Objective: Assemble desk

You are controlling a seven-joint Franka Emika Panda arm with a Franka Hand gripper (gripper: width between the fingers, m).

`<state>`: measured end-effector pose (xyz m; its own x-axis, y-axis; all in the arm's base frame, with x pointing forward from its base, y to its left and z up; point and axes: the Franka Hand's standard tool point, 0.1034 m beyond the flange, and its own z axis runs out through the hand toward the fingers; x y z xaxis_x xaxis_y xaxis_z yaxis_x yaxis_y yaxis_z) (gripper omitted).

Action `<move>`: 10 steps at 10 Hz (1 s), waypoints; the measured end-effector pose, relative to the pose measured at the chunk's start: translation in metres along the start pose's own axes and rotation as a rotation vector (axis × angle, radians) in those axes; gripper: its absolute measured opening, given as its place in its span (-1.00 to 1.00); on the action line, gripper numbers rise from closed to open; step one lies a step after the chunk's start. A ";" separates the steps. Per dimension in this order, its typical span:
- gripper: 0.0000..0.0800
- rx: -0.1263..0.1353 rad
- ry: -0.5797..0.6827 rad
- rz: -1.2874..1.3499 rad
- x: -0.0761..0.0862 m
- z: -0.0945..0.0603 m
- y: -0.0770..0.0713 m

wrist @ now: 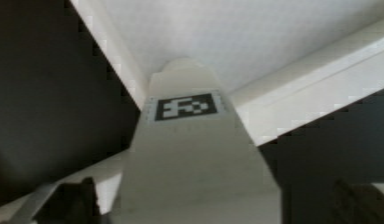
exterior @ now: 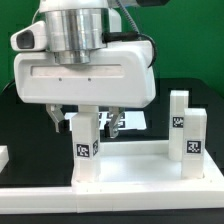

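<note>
The white desk tabletop (exterior: 140, 165) lies flat. A square leg post (exterior: 85, 148) with a black-and-white tag stands at its corner on the exterior view's left, and a second tagged leg post (exterior: 186, 128) stands at the corner on the right. My gripper (exterior: 87, 125) hangs over the first post with one finger on each side of its top. In the wrist view this post (wrist: 192, 140) fills the middle, with the tabletop (wrist: 207, 40) beyond it. My gripper (wrist: 210, 206) is open: both dark fingertips (wrist: 72, 200) stand apart from the post with a gap on each side.
A long low white rail (exterior: 35, 198) runs along the front at the exterior view's left. A white piece (exterior: 3, 156) shows at the left edge. The marker board (exterior: 132, 121) lies behind the gripper. The table is black and the backdrop green.
</note>
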<state>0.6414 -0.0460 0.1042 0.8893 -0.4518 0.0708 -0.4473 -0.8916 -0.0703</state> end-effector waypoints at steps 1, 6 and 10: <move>0.57 0.000 0.000 0.011 0.000 0.000 0.000; -0.26 -0.005 0.000 0.242 0.001 0.001 0.005; -0.26 -0.009 0.001 0.587 0.002 0.001 0.011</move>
<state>0.6386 -0.0573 0.1025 0.4927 -0.8699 0.0239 -0.8656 -0.4927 -0.0892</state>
